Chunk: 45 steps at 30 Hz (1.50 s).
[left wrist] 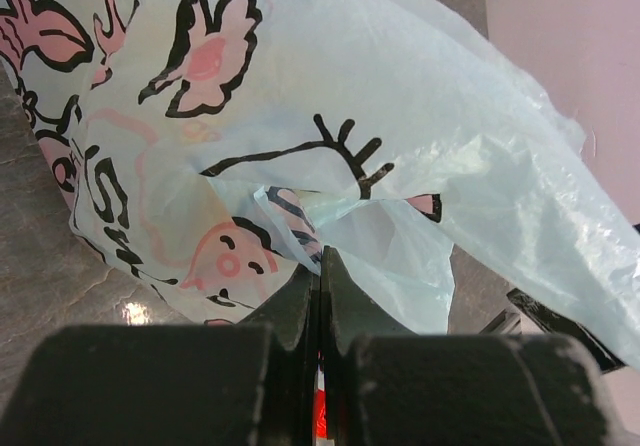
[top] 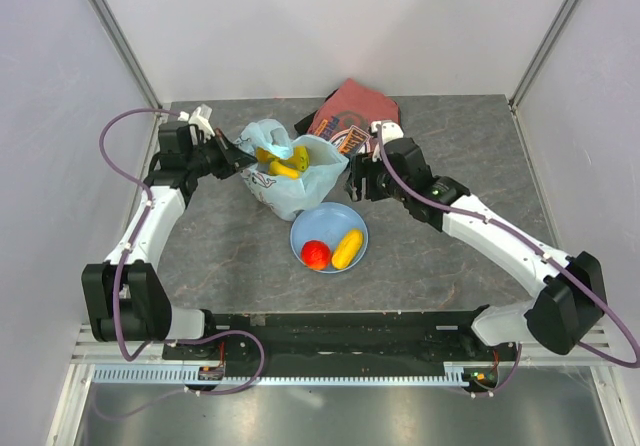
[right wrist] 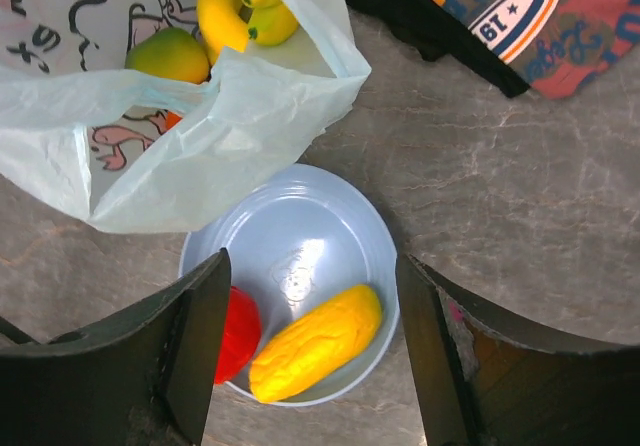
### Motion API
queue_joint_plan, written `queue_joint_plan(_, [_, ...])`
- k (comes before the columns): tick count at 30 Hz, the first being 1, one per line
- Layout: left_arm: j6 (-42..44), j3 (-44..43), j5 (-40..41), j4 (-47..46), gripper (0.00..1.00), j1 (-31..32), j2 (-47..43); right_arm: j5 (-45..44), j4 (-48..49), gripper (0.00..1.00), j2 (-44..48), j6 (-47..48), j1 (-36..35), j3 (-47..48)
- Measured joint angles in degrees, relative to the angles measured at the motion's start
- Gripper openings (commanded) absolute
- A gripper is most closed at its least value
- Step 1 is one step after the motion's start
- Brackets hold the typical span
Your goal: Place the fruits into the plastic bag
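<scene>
Left gripper (top: pixel 238 158) is clamped on the bag (top: pixel 290 191) rim at mid-desk (top: pixel 450 136). The right gripper (right wrist: pixel 310 271) hangs spread above one plate (right wrist: pixel 300 221) holding two fruits: a red fruit (right wrist: pixel 238 331), half hidden by that gripper, and a yellow fruit (right wrist: pixel 315 341). Bananas (right wrist: pixel 225 11) and one green fruit (right wrist: pixel 168 54) lie inside the bag. The cloth (right wrist: pixel 580 36) reads "19"; other letters on it show too.

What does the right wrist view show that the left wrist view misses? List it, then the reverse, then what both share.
Right wrist only: the plate with the red fruit and yellow oblong fruit, the bananas and green fruit inside the plastic bag, the dark-red cloth, the open right gripper. Left wrist only: the left gripper shut on a fold of the bag. Both: the bag and the grey table.
</scene>
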<state>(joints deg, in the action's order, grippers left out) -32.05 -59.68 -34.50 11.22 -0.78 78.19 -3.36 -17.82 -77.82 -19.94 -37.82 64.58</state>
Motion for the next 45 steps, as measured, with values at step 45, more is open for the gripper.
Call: queue_joint_plan(45, [6.6,-2.6,-2.7,4.4,0.02,0.0,-0.4,-1.5,-18.3,0.59,-22.7,-51.3,-3.6,3.2])
